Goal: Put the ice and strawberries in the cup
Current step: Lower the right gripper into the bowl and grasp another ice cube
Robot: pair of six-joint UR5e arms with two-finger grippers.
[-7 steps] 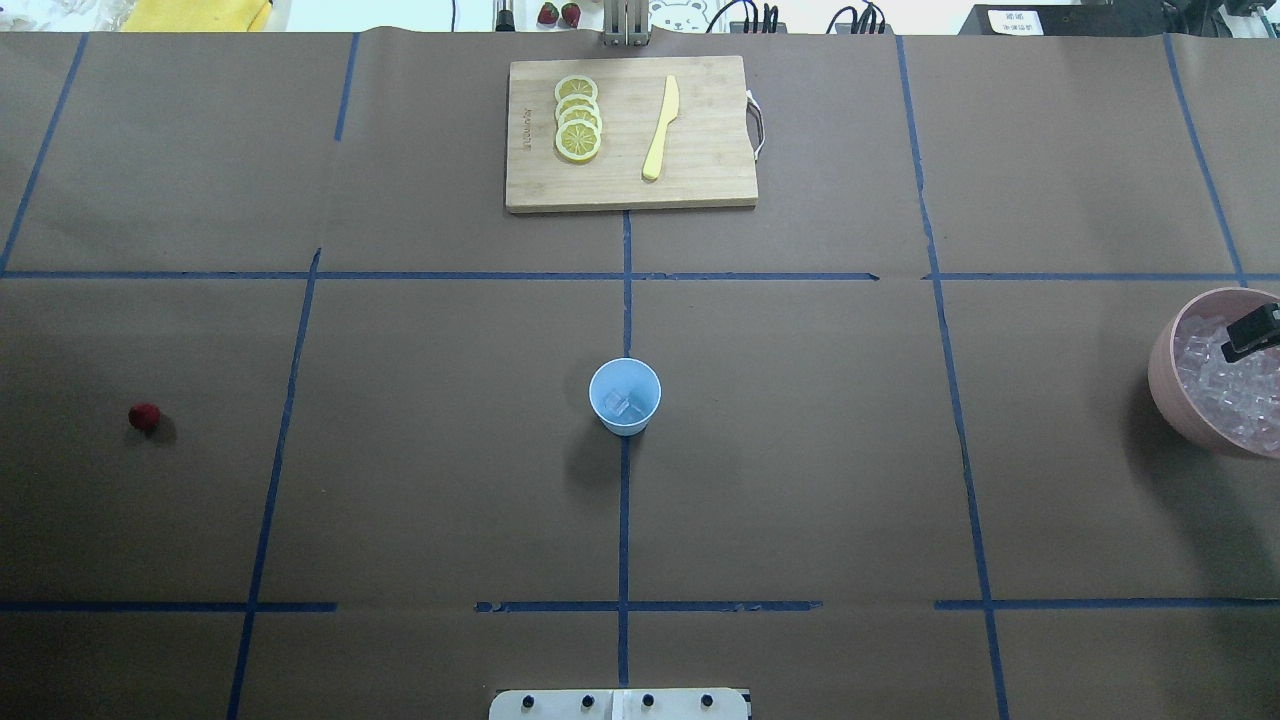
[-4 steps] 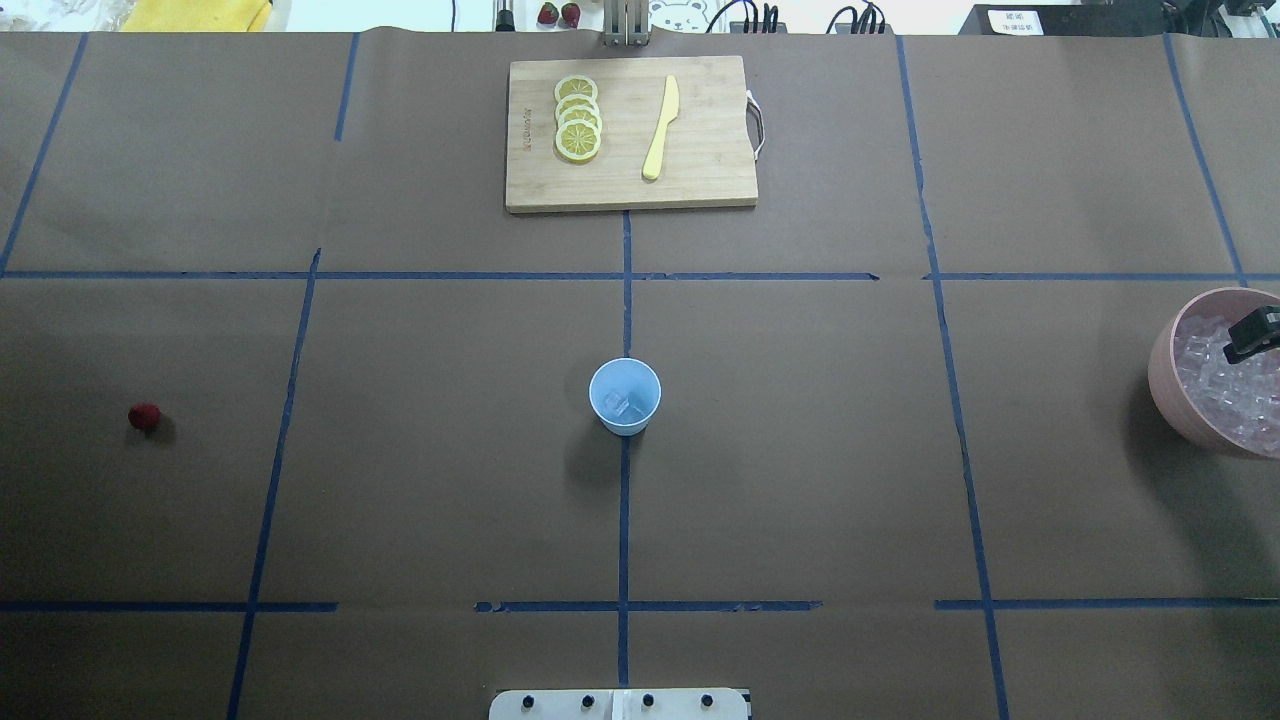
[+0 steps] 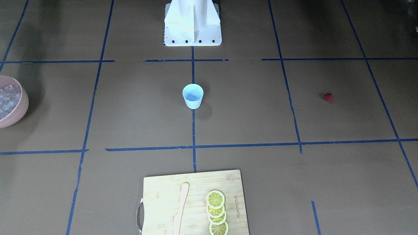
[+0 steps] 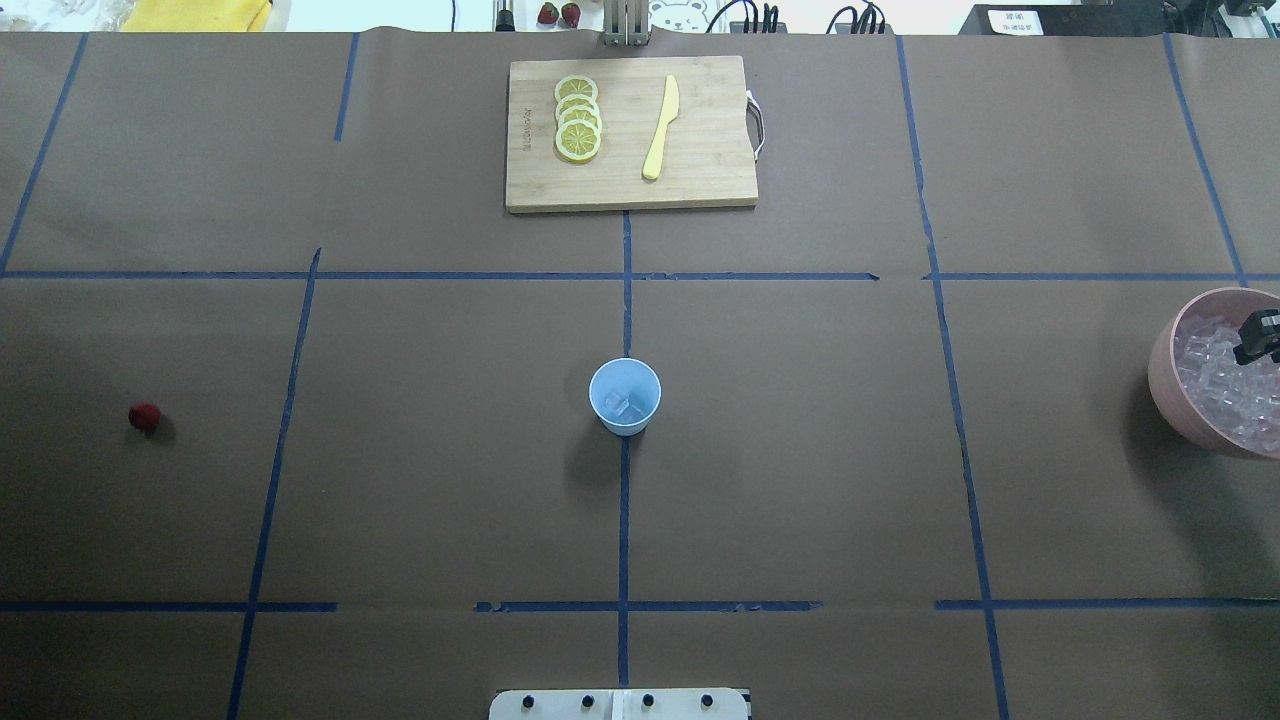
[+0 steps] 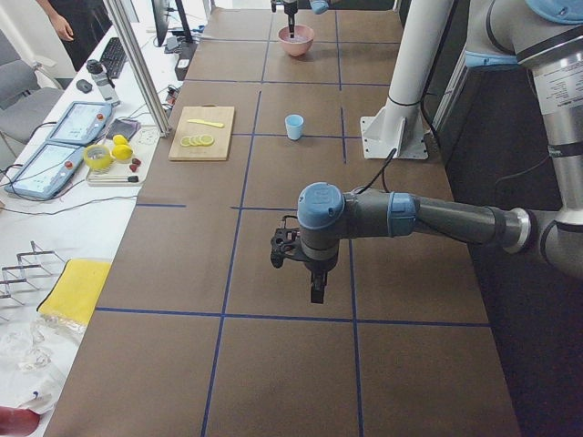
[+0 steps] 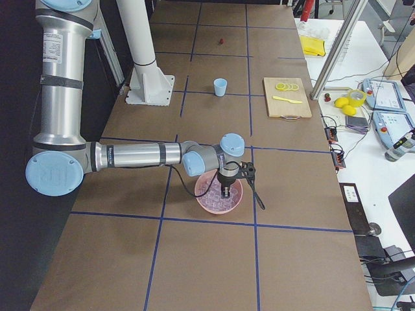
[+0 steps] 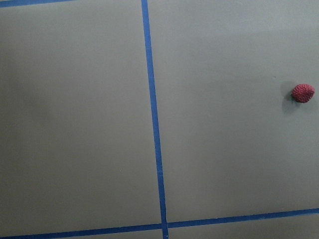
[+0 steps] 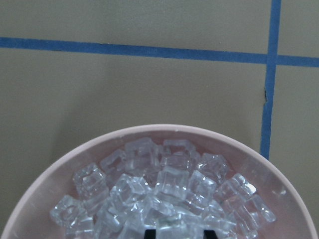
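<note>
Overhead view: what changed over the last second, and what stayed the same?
The right gripper over the pink bowl slid slightly toward the view's right edge, so less of it shows. Its fingers sit apart among the ice; nothing was visibly taken or let go. The cup, strawberry, cutting board, lemon slices and knife stayed put.

- Left arm (image 5: 437,218): forearm stretched out level, wrist turned downward.
- Left pincer (image 5: 315,293): points straight down; jaw spacing not readable.
- Right arm (image 6: 136,154): forearm level, wrist bent down.
- Right pincer (image 6: 225,192): points down, dark fingertips (image 8: 149,233) set apart.
</note>
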